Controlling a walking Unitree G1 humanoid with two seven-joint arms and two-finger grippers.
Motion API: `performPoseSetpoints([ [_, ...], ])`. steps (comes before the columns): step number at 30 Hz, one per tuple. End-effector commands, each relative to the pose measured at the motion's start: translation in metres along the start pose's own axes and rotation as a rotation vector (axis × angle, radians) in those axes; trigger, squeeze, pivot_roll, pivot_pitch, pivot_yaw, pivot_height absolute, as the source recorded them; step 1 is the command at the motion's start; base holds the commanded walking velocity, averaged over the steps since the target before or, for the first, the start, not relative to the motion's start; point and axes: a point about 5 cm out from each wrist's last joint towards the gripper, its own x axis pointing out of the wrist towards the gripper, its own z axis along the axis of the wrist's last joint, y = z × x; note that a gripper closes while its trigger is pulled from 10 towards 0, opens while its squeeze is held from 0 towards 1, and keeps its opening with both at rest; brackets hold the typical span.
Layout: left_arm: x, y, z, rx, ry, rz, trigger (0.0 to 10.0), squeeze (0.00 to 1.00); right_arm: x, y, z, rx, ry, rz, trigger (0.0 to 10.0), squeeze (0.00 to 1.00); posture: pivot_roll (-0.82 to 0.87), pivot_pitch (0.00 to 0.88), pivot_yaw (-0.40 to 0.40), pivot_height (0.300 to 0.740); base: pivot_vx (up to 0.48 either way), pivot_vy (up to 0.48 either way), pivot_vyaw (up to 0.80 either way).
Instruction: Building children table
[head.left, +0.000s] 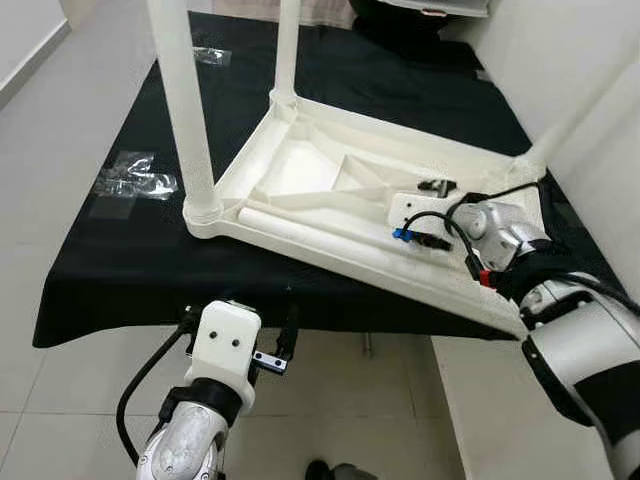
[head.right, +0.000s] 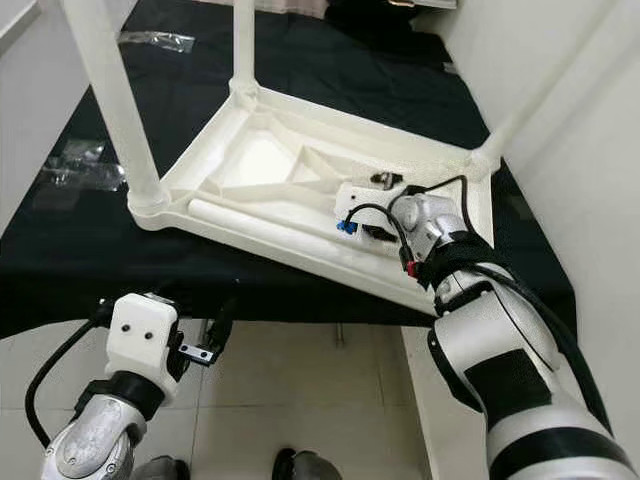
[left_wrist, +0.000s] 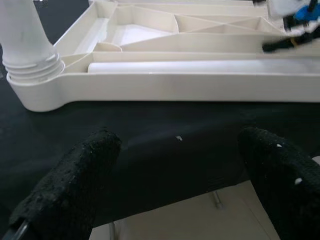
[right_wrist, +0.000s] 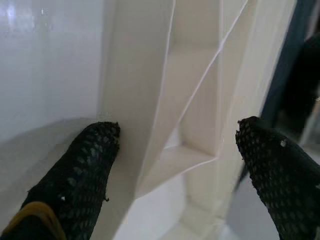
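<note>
The white children table (head.left: 330, 190) lay upside down on the black cloth (head.left: 110, 270), so its underside was free for fitting legs. Three legs stood already in their corners, and one loose leg (head.left: 300, 226) lay inside the frame. The right gripper (right_wrist: 172, 150), spread wide, reached into the ribs, probably to steady it. The left gripper (left_wrist: 175, 165), also spread, hovered at the cloth's edge

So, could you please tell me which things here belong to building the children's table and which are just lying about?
Belongs to the job:
- upturned white table top
- screwed-in legs
- loose leg lying in the frame
- right gripper, open inside the frame
- left gripper, open

Lying about:
- clear tape strips
- black cloth
</note>
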Motion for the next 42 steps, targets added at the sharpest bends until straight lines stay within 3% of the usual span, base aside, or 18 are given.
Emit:
performPoseSetpoints([
  [1, -0.002, -0.004, 0.001, -0.017, 0.009, -0.002, 10.0, 0.0, -0.005, -0.022, -0.003, -0.048, 0.004, -0.114, 10.0, 0.0, 0.04, 0.212, -0.175, 0.74, 0.0, 0.0, 0.0],
  [4, -0.001, -0.004, 0.002, -0.019, 0.008, 0.0, 10.0, 0.0, -0.006, -0.031, 0.001, -0.067, -0.012, -0.196, 10.0, 0.0, 0.05, 0.212, -0.177, 0.74, 0.0, 0.0, 0.0],
  [6, 0.0, -0.003, 0.002, -0.016, 0.012, 0.008, 10.0, 0.0, -0.009, -0.044, 0.008, -0.08, -0.045, -0.335, 10.0, 0.0, 0.05, 0.21, -0.176, 0.74, 0.0, 0.0, 0.0],
  [9, 0.0, -0.003, 0.002, -0.016, 0.012, 0.009, 10.0, 0.0, -0.009, -0.045, 0.009, -0.085, -0.051, -0.349, 10.0, 0.0, 0.05, 0.21, -0.176, 0.74, 0.0, 0.0, 0.0],
  [11, 0.0, -0.003, 0.002, -0.015, 0.012, 0.009, 10.0, 0.0, -0.009, -0.045, 0.009, -0.053, -0.058, -0.359, 10.0, 0.0, 0.05, 0.206, -0.176, 0.74, 0.0, 0.0, 0.0],
  [12, 0.001, -0.003, 0.001, -0.009, 0.013, 0.013, 10.0, 0.0, -0.009, -0.044, 0.011, 0.118, -0.094, -0.332, 10.0, 0.0, 0.05, 0.199, -0.178, 0.74, 0.0, 0.0, 0.0],
  [14, 0.001, -0.003, 0.001, -0.009, 0.013, 0.013, 10.0, 0.0, -0.009, -0.044, 0.011, 0.118, -0.094, -0.332, 10.0, 0.0, 0.05, 0.199, -0.178, 0.74, 0.0, 0.0, 0.0],
  [17, 0.005, 0.0, -0.002, 0.005, 0.019, 0.03, 10.0, 0.0, -0.006, -0.031, 0.023, 0.847, -0.36, -0.166, 10.0, 0.0, 0.05, 0.172, -0.178, 0.74, 0.0, 0.0, 0.0],
  [18, 0.006, 0.001, -0.003, 0.009, 0.02, 0.034, 10.0, 0.0, -0.007, -0.029, 0.024, 0.973, -0.424, -0.158, 10.0, 0.0, 0.05, 0.172, -0.178, 0.74, 0.0, 0.0, 0.0],
  [19, 0.006, 0.001, -0.003, 0.009, 0.02, 0.034, 10.0, 0.0, -0.007, -0.029, 0.024, 0.973, -0.424, -0.158, 10.0, 0.0, 0.05, 0.172, -0.178, 0.74, 0.0, 0.0, 0.0],
  [20, 0.006, 0.004, -0.005, 0.003, 0.024, 0.05, 10.0, 0.0, -0.01, -0.024, 0.018, 1.152, -0.47, -0.216, 10.0, 0.0, 0.05, 0.157, -0.172, 0.74, 0.0, 0.0, 0.0],
  [21, 0.006, 0.005, -0.006, -0.003, 0.028, 0.058, 10.0, 0.0, -0.013, -0.017, 0.013, 1.187, -0.459, -0.278, 10.0, 0.0, 0.05, 0.138, -0.166, 0.74, 0.0, 0.0, 0.0],
  [28, 0.008, 0.009, -0.01, -0.005, 0.037, 0.064, 10.0, 0.0, -0.03, 0.011, 0.013, 1.205, -0.488, -0.392, 10.0, 0.0, 0.05, 0.116, -0.15, 0.74, 0.0, 0.0, 0.0],
  [29, 0.008, 0.01, -0.011, -0.002, 0.04, 0.063, 10.0, 0.0, -0.041, 0.027, 0.018, 1.175, -0.519, -0.416, 10.0, 0.0, 0.04, 0.102, -0.14, 0.74, 0.0, 0.0, 0.0],
  [30, 0.008, 0.01, -0.011, -0.002, 0.04, 0.063, 10.0, 0.0, -0.041, 0.027, 0.018, 1.175, -0.519, -0.416, 10.0, 0.0, 0.04, 0.102, -0.14, 0.74, 0.0, 0.0, 0.0],
  [33, 0.012, 0.014, -0.017, 0.019, 0.048, 0.065, 10.0, 0.0, -0.071, 0.068, 0.028, 1.216, -0.517, -0.433, 10.0, 0.0, 0.04, 0.059, -0.127, 0.74, 0.0, 0.401, -0.79],
  [38, 0.014, 0.016, -0.02, 0.032, 0.051, 0.074, 10.0, 0.0, -0.081, 0.076, 0.039, 1.298, -0.55, -0.421, 10.0, 0.0, 0.05, 0.045, -0.127, 0.74, 0.0, 0.48, -0.32],
  [42, 0.015, 0.017, -0.02, 0.036, 0.049, 0.07, 10.0, 0.0, -0.081, 0.08, 0.046, 1.301, -0.547, -0.394, 10.0, 0.0, 0.06, 0.042, -0.13, 0.74, 0.0, 0.48, 0.0],
])
